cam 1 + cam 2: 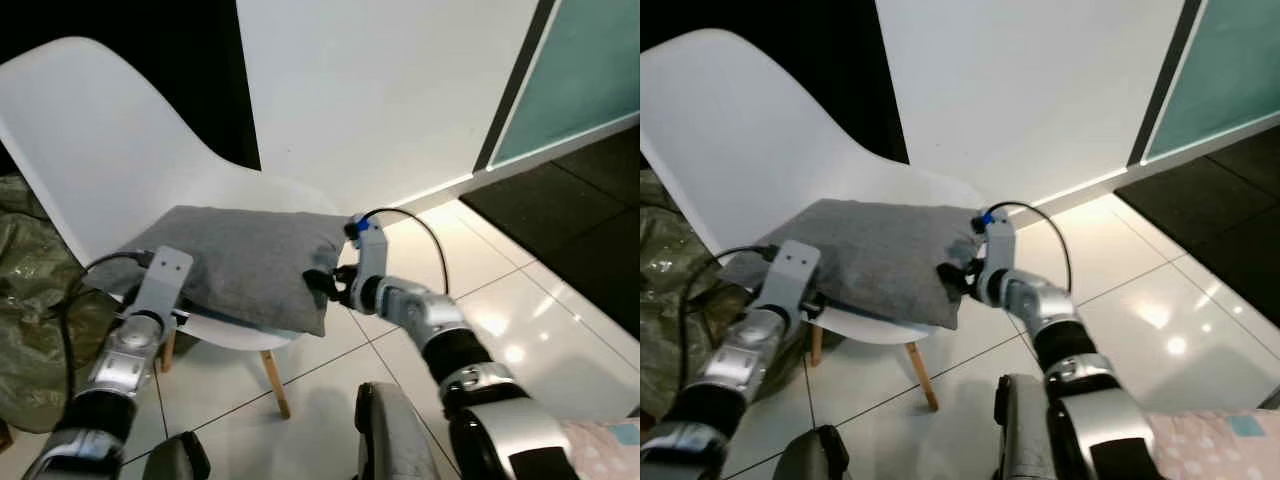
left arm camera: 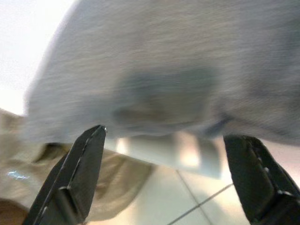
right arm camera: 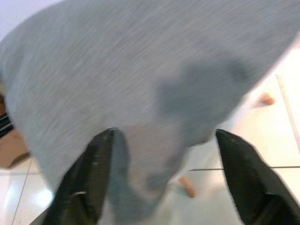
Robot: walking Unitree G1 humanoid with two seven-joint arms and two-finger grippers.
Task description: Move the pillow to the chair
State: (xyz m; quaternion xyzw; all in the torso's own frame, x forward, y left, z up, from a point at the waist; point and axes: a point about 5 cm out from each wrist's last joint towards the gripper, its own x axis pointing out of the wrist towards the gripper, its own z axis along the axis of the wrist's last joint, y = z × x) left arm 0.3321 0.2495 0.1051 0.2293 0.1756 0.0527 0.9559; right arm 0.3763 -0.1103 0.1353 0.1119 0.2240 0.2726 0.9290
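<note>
A grey pillow [image 1: 240, 255] lies flat on the seat of a white shell chair [image 1: 100, 130], its front corner hanging a little over the seat's edge. At the pillow's left edge my left gripper [image 2: 165, 133] is open, the fabric just beyond its fingertips. My right gripper [image 1: 322, 284] is at the pillow's right front corner, also open. In the right wrist view the pillow [image 3: 140, 79] sits just ahead of the spread fingers [image 3: 89, 178]. Neither gripper holds anything.
The chair stands on wooden legs [image 1: 275, 380] over a glossy tiled floor [image 1: 500, 300]. An olive-green bag [image 1: 30, 290] slumps to the chair's left. A white wall [image 1: 380, 90] is behind, with a dark mat [image 1: 570, 200] at the right.
</note>
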